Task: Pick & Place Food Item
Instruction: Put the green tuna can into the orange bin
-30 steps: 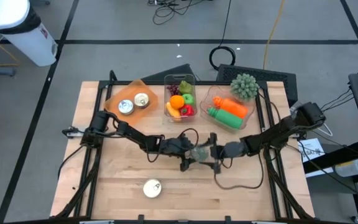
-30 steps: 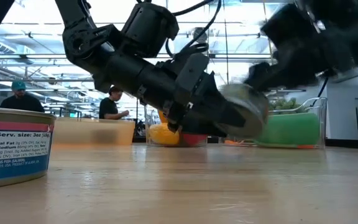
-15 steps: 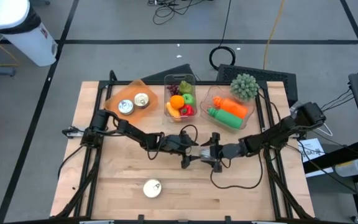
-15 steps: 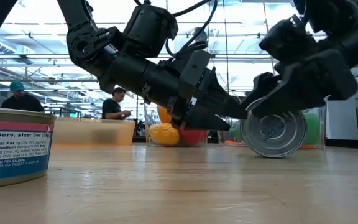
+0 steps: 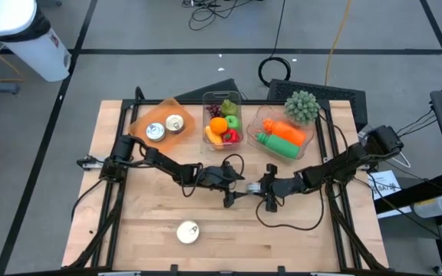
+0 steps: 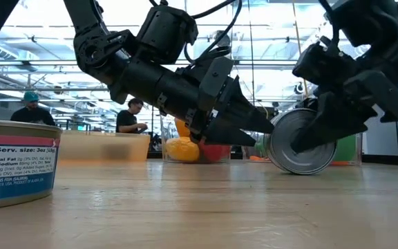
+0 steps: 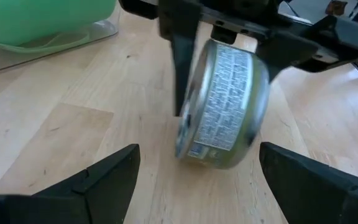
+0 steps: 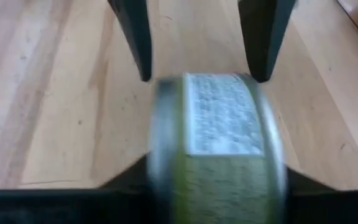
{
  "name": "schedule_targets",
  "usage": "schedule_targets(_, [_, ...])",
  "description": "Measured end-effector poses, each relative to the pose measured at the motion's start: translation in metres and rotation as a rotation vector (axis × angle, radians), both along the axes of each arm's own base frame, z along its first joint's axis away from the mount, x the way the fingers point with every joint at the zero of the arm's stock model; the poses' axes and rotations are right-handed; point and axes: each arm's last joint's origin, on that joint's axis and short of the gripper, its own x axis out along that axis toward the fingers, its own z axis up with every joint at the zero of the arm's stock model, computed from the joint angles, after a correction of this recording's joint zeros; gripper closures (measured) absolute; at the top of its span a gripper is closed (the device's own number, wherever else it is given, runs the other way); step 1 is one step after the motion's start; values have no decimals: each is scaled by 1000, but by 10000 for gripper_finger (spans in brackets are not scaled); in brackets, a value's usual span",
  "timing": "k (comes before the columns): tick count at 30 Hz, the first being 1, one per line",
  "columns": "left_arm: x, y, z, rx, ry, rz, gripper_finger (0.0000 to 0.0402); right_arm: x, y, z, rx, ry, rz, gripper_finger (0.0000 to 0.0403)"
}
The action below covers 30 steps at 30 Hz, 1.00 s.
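At the far left of the desk (image 5: 129, 222), an orange tray (image 5: 140, 115) already carries two cans (image 5: 165, 127), and a third can (image 5: 188, 232) sits alone near the front edge, so the sorting looks partly done with at least that one left to fetch. Moving toward the middle, the left gripper (image 5: 232, 198) rests low over the wood with its jaws spread wide and holding nothing; in its wrist view the two dark fingers (image 7: 98, 180) stand well apart on either side of the can in front of them. Just beside it to the right, the right gripper (image 5: 268, 192) has its jaws closed on the tin can (image 6: 301, 141), which stands on its edge, rim touching the desk, label facing the left arm. I judge this a handover just completed, or one about to be made. Behind them, the clear bins of fruit (image 5: 222, 123) and bottles (image 5: 282, 136) look untouched. The held can has yet to reach any tray.
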Motion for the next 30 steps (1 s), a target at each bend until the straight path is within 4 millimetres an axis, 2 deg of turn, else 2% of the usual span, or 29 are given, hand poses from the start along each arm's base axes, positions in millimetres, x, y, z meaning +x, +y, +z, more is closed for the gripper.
schedule_targets(2, [0, 0, 0, 3, -4, -2, 60, 0, 1, 3, 5, -9, 20, 279])
schedule_targets(5, [1, -2, 4, 2, -42, -15, 60, 0, 1, 7, -10, -29, 52, 280])
schedule_targets(11, [4, -8, 10, 41, -77, -43, 60, 7, 3, 20, -34, -177, 99, 280])
schedule_targets(16, [10, -8, 17, 36, -102, -45, 68, 10, 1, 23, 3, -212, 145, 280])
schedule_targets(19, [15, -10, 24, 49, -127, -90, 116, 11, 0, 24, 7, -213, 141, 280])
schedule_targets(22, [18, -12, 27, 102, -132, -125, 203, 10, 0, 23, 21, -205, 120, 280])
schedule_targets(23, [18, -12, 26, 116, -121, -112, 215, 10, 0, 22, 23, -199, 115, 280])
schedule_targets(26, [16, -9, 32, 145, -86, -125, 216, 9, -1, 23, 18, -201, 106, 269])
schedule_targets(27, [14, -8, 38, 164, -69, -141, 225, 9, 0, 24, 26, -204, 116, 250])
schedule_targets(28, [12, -6, 45, 171, -43, -150, 251, 9, 0, 26, 28, -207, 119, 231])
schedule_targets(30, [6, -5, 57, 193, -1, -128, 251, 9, 0, 30, 28, -214, 128, 192])
